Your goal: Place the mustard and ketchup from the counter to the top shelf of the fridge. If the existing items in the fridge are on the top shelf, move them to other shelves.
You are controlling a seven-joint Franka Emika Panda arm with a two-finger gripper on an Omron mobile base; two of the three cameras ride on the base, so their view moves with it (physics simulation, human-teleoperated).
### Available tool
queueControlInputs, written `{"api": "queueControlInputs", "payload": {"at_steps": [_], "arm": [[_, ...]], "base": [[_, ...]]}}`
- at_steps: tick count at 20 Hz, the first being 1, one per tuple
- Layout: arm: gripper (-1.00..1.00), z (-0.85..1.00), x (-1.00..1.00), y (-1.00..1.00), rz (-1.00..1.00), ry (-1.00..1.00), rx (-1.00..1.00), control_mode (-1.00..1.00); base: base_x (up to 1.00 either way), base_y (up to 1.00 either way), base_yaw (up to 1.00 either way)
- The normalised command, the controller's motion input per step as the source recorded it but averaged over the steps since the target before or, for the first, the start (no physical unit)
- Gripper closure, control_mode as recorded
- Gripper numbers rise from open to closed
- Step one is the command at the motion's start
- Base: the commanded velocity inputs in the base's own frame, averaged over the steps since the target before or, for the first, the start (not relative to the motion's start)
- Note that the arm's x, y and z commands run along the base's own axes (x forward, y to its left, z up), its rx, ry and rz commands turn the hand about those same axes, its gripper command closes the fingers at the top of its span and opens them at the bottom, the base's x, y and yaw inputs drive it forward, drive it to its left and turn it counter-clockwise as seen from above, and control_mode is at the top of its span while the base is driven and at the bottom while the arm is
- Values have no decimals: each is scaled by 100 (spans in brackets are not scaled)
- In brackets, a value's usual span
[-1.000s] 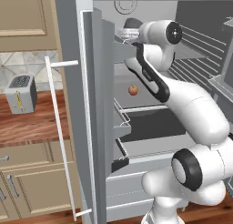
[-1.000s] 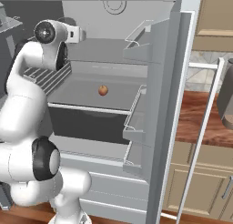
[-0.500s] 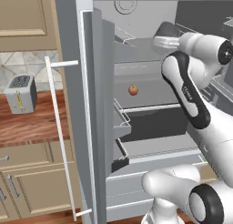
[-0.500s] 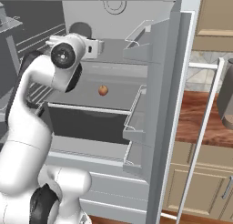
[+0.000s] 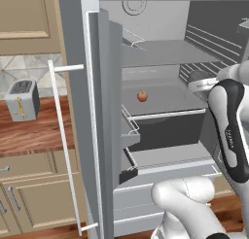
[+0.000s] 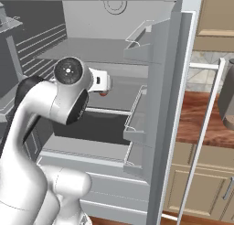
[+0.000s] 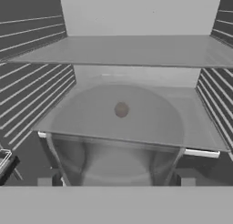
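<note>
The gripper (image 7: 116, 182) is spread wide around a big see-through grey thing that it holds. It is up in front of the open fridge (image 5: 160, 19), looking straight in.

Just ahead of it is the little orange-red ball (image 7: 121, 109). It sits in the middle of the second shelf (image 7: 91, 123), one down from the top shelf (image 7: 136, 52). In the right base view the ball (image 6: 104, 93) peeks out from behind the robot's hand, so the hand is near it but not touching it, as far as I can tell.

The top shelf has no bottle on it, and no ball either (so nothing up there looks in the way). I think the "move the old stuff" part is still going on, bc the grey thing in the gripper has yet to be set on a lower shelf.

The door (image 5: 97, 136) w/ its thin white handle (image 5: 63, 145) is swung wide open, so that bit is done.

Beside the fridge is the brown tabletop (image 5: 39, 131) w/ a grey toaster (image 5: 22, 99) on it.

What's left, I'd say: setting down the grey thing, then pretty much the main job. The mustard and the ketchup both need to be fetched from the tabletop and put on the top shelf, one at a time. So the task looks early on, w/ most of it to go.
</note>
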Motion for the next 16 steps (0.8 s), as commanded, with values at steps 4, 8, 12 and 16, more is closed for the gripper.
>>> {"api": "queueControlInputs", "payload": {"at_steps": [4,8,12,16], "arm": [[100,-97,-41,40,0,6,25,-100],[100,-55,1,60,0,-2,30,-100],[100,-12,33,73,0,-8,18,-100],[100,21,61,59,0,-2,1,-100]], "base": [[0,0,0],[0,0,0],[0,0,0],[0,0,0]]}}
